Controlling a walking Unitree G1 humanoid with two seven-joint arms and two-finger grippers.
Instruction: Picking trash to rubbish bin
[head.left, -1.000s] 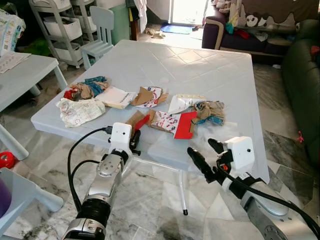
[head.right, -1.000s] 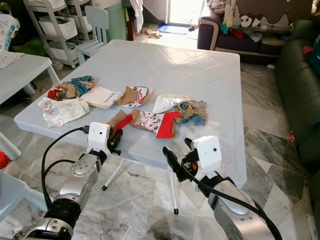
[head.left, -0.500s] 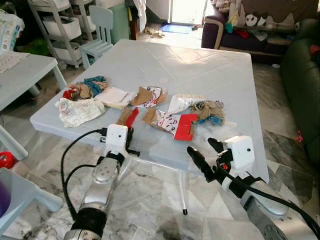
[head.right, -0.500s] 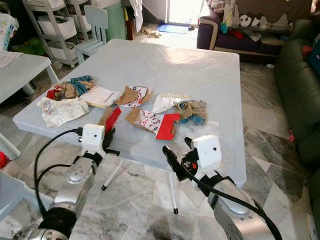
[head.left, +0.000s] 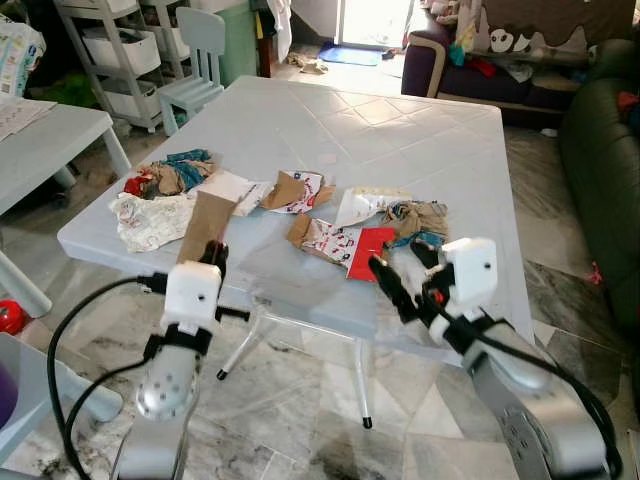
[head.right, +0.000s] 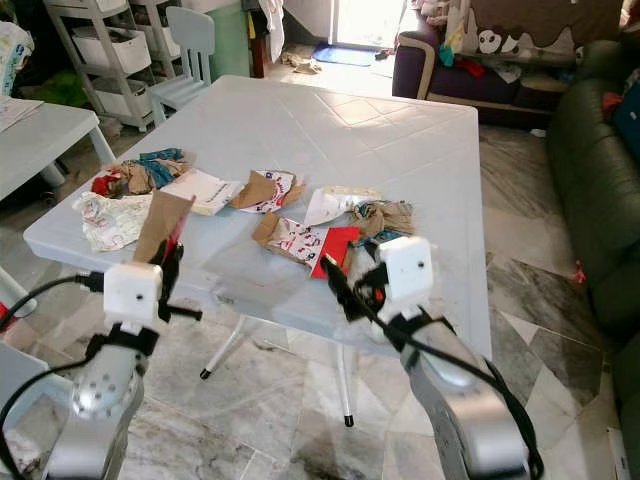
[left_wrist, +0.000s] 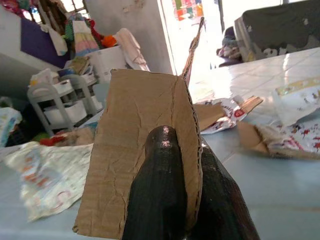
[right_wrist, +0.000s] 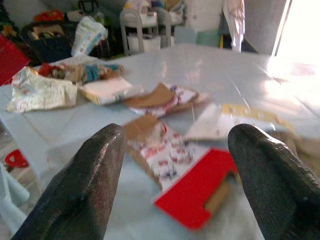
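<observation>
Change since earlier: the brown corrugated cardboard piece (head.left: 205, 226) has been lifted off the near edge of the pale blue plastic table (head.left: 400, 130) and swung toward the near left corner; the right gripper (head.left: 400, 272) has shifted slightly up and toward the red card packaging.
Left gripper (head.left: 216, 258): fingers closed on the lower end of the cardboard piece, which is held upright above the near left edge; in the left wrist view the two black fingers (left_wrist: 160, 195) are seen pressed together with the cardboard sheet (left_wrist: 142, 150) between them.
Right gripper: fingers spread apart, nothing held; it is poised at the near edge, just beside the red card packaging (head.left: 368, 250).
Red card packaging: lying flat near the middle of the near edge, touching a printed red-and-white wrapper (head.left: 325, 238); in the right wrist view it is seen between the two open fingers (right_wrist: 90, 175).
Other trash: a crumpled white printed paper (head.left: 150, 218) lies at the near left corner; a red, blue and tan crumpled wad (head.left: 170, 176) sits behind it; a white booklet (head.left: 228, 187), a brown and printed torn carton (head.left: 296, 190), a white wrapper (head.left: 365, 206) and a tan and blue crumpled bundle (head.left: 418, 218) are strung across the middle.
Surroundings: a pale blue child's chair (head.left: 198, 62) stands beyond the far left corner, and a dark sofa (head.left: 600, 150) is placed along the right edge.
</observation>
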